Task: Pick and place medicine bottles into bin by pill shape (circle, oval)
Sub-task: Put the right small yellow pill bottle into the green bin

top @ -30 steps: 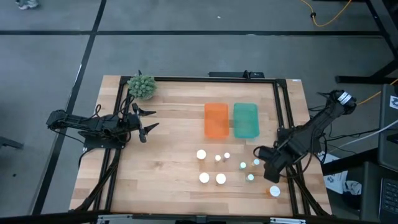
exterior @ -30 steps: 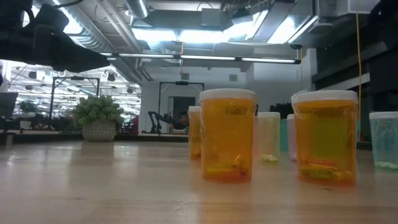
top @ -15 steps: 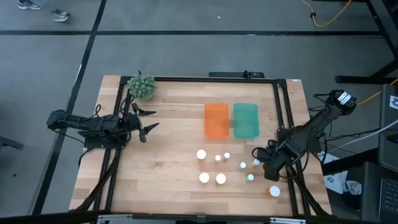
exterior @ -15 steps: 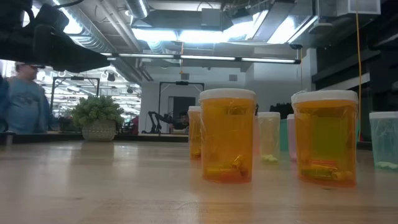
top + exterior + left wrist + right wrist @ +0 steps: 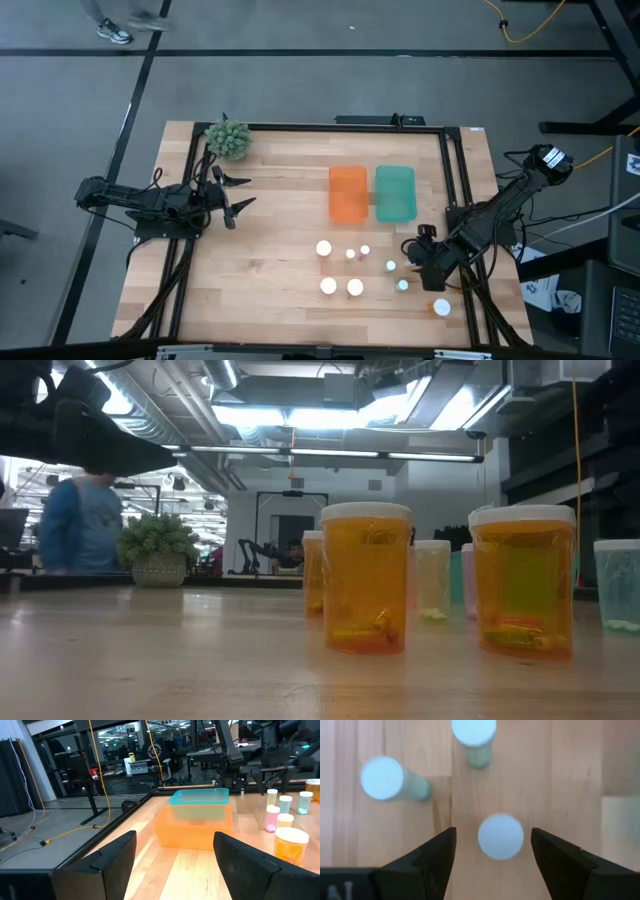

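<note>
Several small white-capped medicine bottles stand upright on the wooden table near its front right. Three look amber in the low view. My right gripper is open above one bottle, whose white cap shows between the two fingers with a gap on each side. Two more bottles stand just beyond it. My left gripper waits open and empty at the table's left.
An orange bin and a teal bin sit side by side behind the bottles. A potted plant stands at the far left corner. A person walks in the room beyond the table.
My right gripper has gone toward the table's left and a little toward its far edge, coming over a bottle that it now covers in the high view. The bottles have kept still. A person has walked across the room behind the table.
</note>
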Controlling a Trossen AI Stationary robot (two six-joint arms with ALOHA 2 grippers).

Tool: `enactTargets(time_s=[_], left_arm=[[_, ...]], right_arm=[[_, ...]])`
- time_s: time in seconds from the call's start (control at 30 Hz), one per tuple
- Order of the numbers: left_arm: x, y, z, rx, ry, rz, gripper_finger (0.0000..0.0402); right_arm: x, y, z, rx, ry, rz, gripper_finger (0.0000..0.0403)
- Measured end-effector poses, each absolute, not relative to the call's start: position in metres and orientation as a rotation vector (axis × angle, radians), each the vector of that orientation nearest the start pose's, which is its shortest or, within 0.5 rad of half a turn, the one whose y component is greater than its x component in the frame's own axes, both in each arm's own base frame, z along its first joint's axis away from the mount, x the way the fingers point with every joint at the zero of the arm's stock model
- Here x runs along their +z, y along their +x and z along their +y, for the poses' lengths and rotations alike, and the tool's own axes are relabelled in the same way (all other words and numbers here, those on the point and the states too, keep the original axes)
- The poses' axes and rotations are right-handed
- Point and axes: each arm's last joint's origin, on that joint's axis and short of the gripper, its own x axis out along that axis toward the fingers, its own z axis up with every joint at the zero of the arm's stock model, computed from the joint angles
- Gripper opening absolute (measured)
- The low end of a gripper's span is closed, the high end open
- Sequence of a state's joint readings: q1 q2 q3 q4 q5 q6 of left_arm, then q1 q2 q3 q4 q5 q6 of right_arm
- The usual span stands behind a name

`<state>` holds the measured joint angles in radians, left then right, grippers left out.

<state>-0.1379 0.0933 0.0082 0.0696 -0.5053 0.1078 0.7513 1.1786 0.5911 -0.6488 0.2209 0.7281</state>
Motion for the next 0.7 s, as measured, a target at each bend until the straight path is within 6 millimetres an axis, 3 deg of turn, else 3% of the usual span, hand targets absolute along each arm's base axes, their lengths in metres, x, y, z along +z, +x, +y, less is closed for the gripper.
enactTargets(time_s=[0.2, 0.7], left_arm=[[0.166, 0.1, 0.0, 0.367, 0.112, 0.035, 0.0257], [0.166, 0.1, 0.0, 0.366, 0.111, 0.034, 0.0257]], right_arm=[[0.171, 0.143, 0.124, 0.034, 0.051, 1.159, 0.0256], [0.16, 0.147, 0.128, 0.013, 0.024, 1.192, 0.0197]])
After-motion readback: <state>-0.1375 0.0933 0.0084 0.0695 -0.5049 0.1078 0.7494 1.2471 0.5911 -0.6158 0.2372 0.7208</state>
